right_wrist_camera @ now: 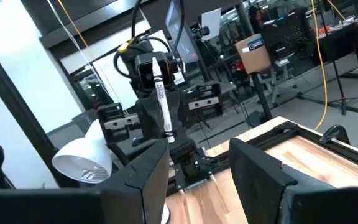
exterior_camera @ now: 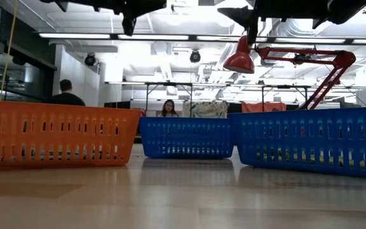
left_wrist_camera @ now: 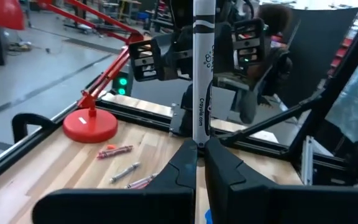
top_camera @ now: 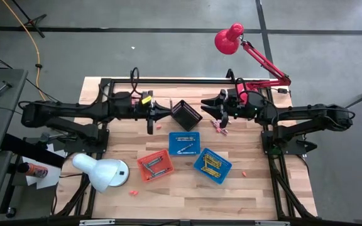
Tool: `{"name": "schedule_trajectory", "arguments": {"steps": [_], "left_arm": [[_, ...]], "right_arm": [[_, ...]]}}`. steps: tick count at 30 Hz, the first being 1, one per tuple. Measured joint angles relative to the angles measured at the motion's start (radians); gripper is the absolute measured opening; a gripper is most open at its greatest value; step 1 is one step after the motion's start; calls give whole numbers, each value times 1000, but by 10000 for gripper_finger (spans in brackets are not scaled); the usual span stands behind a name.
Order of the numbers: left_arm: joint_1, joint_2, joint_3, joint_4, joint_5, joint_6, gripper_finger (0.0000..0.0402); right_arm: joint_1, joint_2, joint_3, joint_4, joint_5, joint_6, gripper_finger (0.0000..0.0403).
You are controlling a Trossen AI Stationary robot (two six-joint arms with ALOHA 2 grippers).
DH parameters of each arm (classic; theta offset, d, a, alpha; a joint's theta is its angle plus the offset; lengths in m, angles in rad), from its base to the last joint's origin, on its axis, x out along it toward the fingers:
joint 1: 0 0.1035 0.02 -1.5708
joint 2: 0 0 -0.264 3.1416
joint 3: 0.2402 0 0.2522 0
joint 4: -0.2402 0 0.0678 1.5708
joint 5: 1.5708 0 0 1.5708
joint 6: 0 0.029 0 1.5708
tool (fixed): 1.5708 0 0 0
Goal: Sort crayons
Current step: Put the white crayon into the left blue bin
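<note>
White-wrapped, a grey crayon stands upright between the pressed-together fingers of the left gripper, held above the bench's far half, just left of the tipped black basket. Facing it, the right gripper hovers spread and empty. Loose crayons lie beneath it near the red lamp's base; others fill the orange basket and two blue baskets.
</note>
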Motion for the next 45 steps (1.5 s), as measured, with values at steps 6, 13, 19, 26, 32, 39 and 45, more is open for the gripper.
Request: {"name": "schedule_trajectory", "arguments": {"steps": [6, 13, 19, 26, 32, 39, 45], "left_arm": [[-29, 0, 0, 1, -35, -17, 0], [-29, 0, 0, 1, -36, -18, 0], [-29, 0, 0, -1, -35, -20, 0], [-78, 153, 180, -459, -20, 32, 0], [-136, 395, 325, -752, -17, 150, 0], [-172, 604, 382, -779, 27, 203, 4], [-175, 700, 421, -775, 27, 224, 12]], "right_arm": [[0, 0, 0, 0, -1, -31, 162], [0, 0, 0, 0, 3, -36, 162], [0, 0, 0, 0, 3, -36, 162], [-1, 0, 0, -10, 3, -46, 162], [-1, 0, 0, -37, 9, -55, 162], [-1, 0, 0, -65, 30, -53, 162], [-1, 0, 0, -70, 31, -55, 162]]}}
